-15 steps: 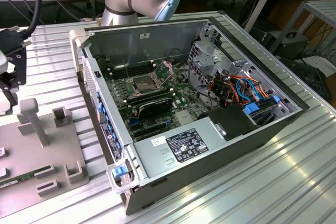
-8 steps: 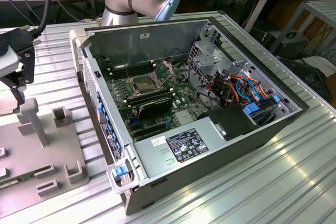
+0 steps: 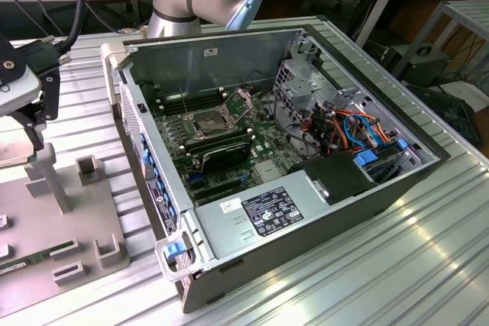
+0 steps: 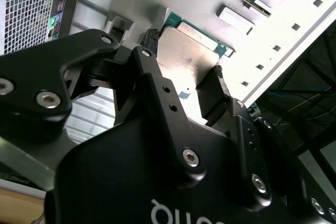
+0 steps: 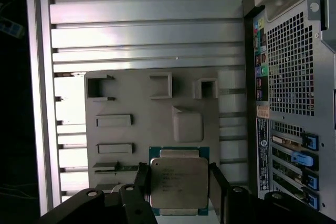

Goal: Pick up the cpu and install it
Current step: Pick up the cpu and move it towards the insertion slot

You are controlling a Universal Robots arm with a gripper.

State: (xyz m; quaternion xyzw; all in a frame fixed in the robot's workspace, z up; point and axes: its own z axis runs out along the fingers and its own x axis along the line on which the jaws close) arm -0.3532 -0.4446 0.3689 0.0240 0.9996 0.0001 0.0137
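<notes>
Your gripper [image 5: 178, 171] holds the cpu [image 5: 179, 183] above the grey fixture plate [image 5: 142, 136], fingers [image 5: 142, 178] clamped on its sides.

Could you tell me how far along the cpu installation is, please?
Done: the gripper sits at the cpu over the plate. In hand: its fingers look closed on the cpu's edges. Left: the socket in the case stands open and looks empty.

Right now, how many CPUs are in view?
1. The small square silver-topped cpu is held between the fingers of the black hand, above the grey fixture plate. The dark socket inside the open computer case looks empty; others may be hidden.
</notes>
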